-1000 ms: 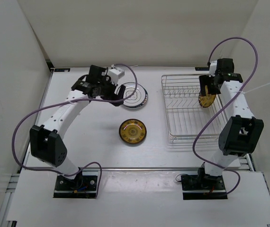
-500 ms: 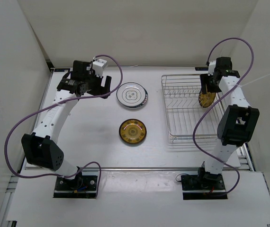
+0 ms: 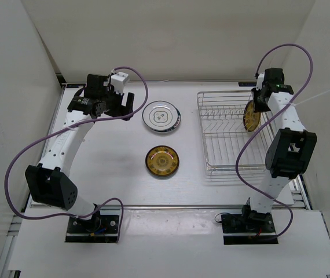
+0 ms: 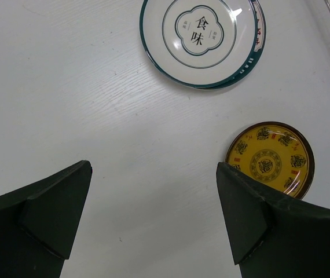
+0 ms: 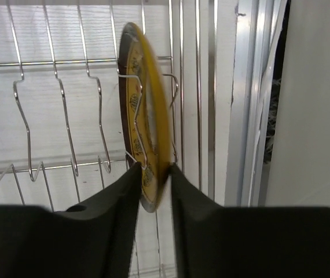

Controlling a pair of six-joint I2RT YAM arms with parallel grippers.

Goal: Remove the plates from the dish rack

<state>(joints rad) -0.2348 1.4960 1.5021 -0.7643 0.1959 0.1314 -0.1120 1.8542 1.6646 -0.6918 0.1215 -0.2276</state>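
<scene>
"Why does the left gripper [image 3: 124, 105] hang wide open and empty?"
"The blue-rimmed plate [image 3: 161, 116] and gold plate [image 3: 162, 160] already lie flat on the table [image 3: 107, 168]."
"And the dish rack [image 3: 223, 170]?"
"One yellow plate [image 5: 145, 127] stands upright in it. The right gripper [image 5: 153, 174] is closing on its rim, probably to lift it out."

At left fingers [image 4: 43, 214]: wide gap, bare bench [image 4: 95, 104] below, open passage between and straight ahead. Further ahead, slightly right: stacked plates [image 4: 202, 40] lying flat, a low obstacle. Just beyond the right fingertip: flat gold plate [image 4: 270, 159]. Dish rack [image 3: 228, 145] well off to the right.

At right fingers [image 5: 116, 208]: closing on both faces of racked gold plate [image 5: 145, 116], standing on edge; gap not yet shut. Fenced on the left by upright slot wires [image 5: 61, 98], narrow lanes between. Hemmed on the right by rack side wires [image 5: 200, 87], then metal rail [image 5: 252, 87], then wall [image 5: 315, 116]. Tight there.
</scene>
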